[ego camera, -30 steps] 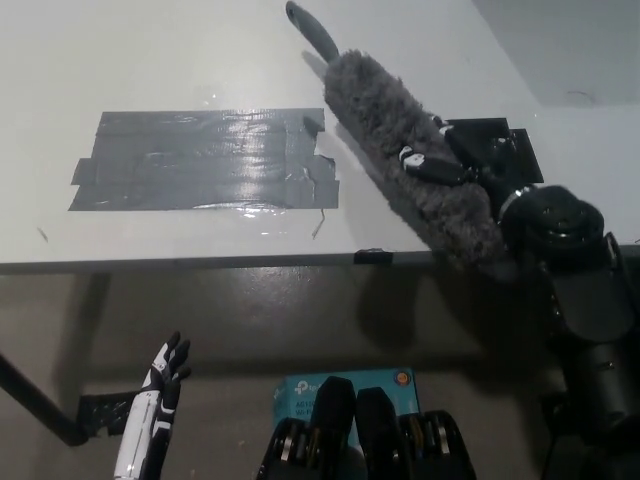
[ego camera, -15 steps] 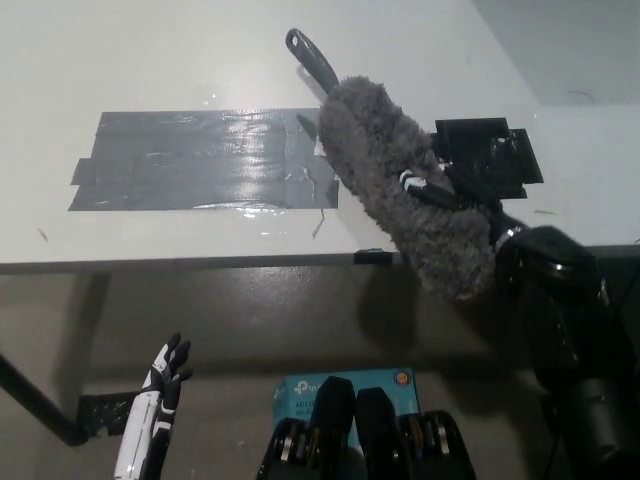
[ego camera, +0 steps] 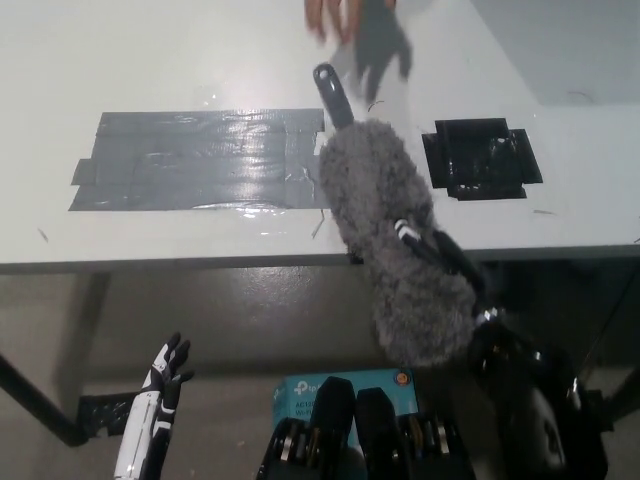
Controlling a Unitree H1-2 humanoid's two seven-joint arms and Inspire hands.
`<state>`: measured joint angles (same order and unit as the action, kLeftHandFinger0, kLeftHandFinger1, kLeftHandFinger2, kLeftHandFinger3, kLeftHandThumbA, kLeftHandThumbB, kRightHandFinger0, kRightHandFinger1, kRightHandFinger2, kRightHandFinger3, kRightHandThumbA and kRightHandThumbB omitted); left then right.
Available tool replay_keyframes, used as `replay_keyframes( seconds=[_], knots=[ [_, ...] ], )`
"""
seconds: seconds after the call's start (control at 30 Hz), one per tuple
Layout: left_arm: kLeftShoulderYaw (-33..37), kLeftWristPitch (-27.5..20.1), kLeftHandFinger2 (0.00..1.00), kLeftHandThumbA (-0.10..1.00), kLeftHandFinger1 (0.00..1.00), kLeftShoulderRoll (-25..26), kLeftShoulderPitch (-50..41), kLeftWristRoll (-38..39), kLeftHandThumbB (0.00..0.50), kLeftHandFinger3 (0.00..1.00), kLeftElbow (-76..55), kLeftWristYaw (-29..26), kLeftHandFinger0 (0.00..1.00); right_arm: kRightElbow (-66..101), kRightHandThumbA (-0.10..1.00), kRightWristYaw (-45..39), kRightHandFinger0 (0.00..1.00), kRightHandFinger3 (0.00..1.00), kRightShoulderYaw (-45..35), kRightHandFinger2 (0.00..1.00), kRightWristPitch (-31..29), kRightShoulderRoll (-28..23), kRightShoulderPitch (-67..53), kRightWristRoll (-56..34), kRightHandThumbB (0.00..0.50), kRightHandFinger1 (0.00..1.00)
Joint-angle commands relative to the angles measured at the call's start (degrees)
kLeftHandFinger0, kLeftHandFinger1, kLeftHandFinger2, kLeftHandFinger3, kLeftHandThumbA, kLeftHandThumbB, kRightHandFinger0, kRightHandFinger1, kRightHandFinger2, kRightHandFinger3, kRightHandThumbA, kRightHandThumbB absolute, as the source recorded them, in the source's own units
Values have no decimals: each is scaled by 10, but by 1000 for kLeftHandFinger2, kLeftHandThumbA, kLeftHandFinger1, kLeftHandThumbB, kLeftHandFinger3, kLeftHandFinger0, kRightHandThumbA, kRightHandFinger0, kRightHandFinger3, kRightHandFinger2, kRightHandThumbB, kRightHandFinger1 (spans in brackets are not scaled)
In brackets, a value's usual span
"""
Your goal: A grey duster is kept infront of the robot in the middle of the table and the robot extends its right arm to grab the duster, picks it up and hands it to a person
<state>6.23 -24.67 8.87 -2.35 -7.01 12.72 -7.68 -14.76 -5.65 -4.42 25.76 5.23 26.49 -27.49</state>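
- Head view looks steeply down on a white worktop, whose near edge crosses the picture from side to side.
- The grey duster is held up, its fluffy head slanting from over the worktop's near edge down past it toward the floor.
- Its dark handle points up and away over the worktop, toward the far side.
- The black right hand is clamped on the duster's fluffy head, its fingers sunk into the grey pile on the side away from the worktop's middle.
- A person's hand, blurred, shows at the worktop's far edge just beyond the handle tip; it is apart from the handle.
- A wide patch of grey tape lies on the worktop beside the duster's head, on the robot's left.
- A smaller black patch lies on the worktop on the duster's other side.
- The white left hand is held level at about worktop height, on the robot's side of the near edge, fingers spread, holding nothing.
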Motion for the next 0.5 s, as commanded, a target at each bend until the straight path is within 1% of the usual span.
replay_keyframes(
  seconds=[0.0, 0.03, 0.1, 0.13, 0.2, 0.33, 0.47],
  knots=[
    [2, -23, 1000, 1000, 1000, 18, 14, -12, 325, 1000, -13, -25, 919, 309, -100, 230, 0, 1000, 0, 686, 12, 82, -50, -385, 129, 282],
    [1, -23, 1000, 1000, 1000, 17, 13, -12, 325, 1000, -15, -24, 916, 313, -100, 227, 0, 1000, -4, 692, 12, 85, -55, -391, 122, 282],
    [-1, -23, 1000, 1000, 1000, 17, 12, -11, 328, 1000, -17, -22, 915, 323, -100, 231, 0, 1000, -4, 703, 12, 87, -58, -398, 125, 291],
    [-3, -23, 1000, 1000, 1000, 15, 12, -7, 338, 1000, -18, -19, 918, 329, -100, 234, 0, 1000, -5, 713, 12, 88, -58, -400, 119, 295],
    [-4, -23, 1000, 1000, 1000, 13, 13, -5, 341, 1000, -18, -17, 917, 334, -100, 231, 0, 1000, -6, 710, 12, 89, -59, -401, 112, 295],
    [0, -23, 1000, 1000, 1000, 16, 16, -13, 323, 1000, -16, -23, 911, 351, -100, 237, 0, 1000, -6, 721, 12, 89, -60, -412, 107, 311],
    [-2, -23, 1000, 1000, 1000, 16, 18, -6, 326, 1000, -16, -16, 910, 361, -100, 242, 0, 1000, -6, 736, 12, 88, -56, -420, 108, 328]
  ],
)
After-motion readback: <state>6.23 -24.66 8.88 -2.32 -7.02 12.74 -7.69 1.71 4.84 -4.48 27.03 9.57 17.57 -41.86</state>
